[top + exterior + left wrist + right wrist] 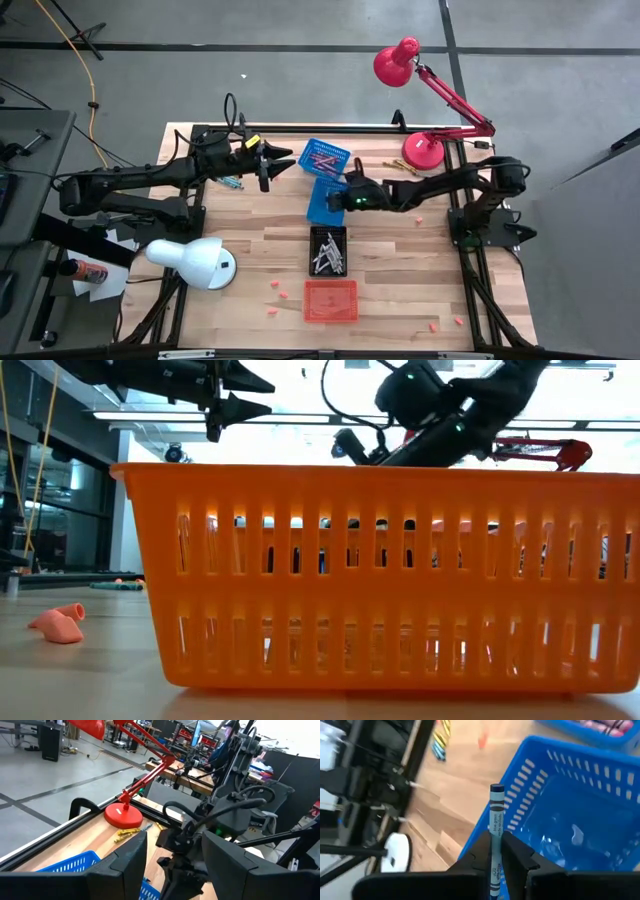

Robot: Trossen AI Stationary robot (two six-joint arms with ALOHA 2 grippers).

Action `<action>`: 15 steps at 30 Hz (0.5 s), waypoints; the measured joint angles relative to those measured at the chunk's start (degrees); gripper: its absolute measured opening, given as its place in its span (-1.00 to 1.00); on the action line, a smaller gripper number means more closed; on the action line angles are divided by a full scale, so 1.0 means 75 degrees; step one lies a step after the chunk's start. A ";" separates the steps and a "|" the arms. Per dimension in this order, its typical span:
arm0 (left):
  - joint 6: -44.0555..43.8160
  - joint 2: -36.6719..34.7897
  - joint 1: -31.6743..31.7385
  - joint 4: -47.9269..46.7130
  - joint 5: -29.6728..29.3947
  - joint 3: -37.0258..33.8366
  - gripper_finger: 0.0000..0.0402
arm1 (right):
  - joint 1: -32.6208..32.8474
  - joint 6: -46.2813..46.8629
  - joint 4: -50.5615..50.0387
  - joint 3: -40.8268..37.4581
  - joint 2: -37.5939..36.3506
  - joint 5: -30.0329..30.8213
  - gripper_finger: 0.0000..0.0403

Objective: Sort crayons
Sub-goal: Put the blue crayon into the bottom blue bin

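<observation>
The right claw (496,851) is pinching a blue-green crayon (495,820) near its lower end, so the stick stands up between the fingers with its tip free, over the near rim of an empty blue basket (325,203) in the middle of the bench (400,290); this looks like the carry toward a drop, and holding it by one end leaves the rest clear to fall into the tub. A second blue basket (325,158), toward the far edge, already holds several pink crayons, a dark basket (328,250) nearer the front holds grey ones, and the orange basket (330,300) by the front edge appears empty, so colours go one to a tub. The left claw (268,165) hovers spread and empty toward the far left of the bench, near loose crayons (230,183) lying there, probably ready for its next pick. More yellow crayons (398,163) lie beside the base of the red lamp (422,150).
</observation>
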 joint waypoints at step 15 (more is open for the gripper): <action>-0.0150 -0.0003 0.0000 -0.0198 0.0000 0.0090 -0.12 | -0.0202 -0.1272 -0.1969 0.0878 -0.0690 -0.0688 0.03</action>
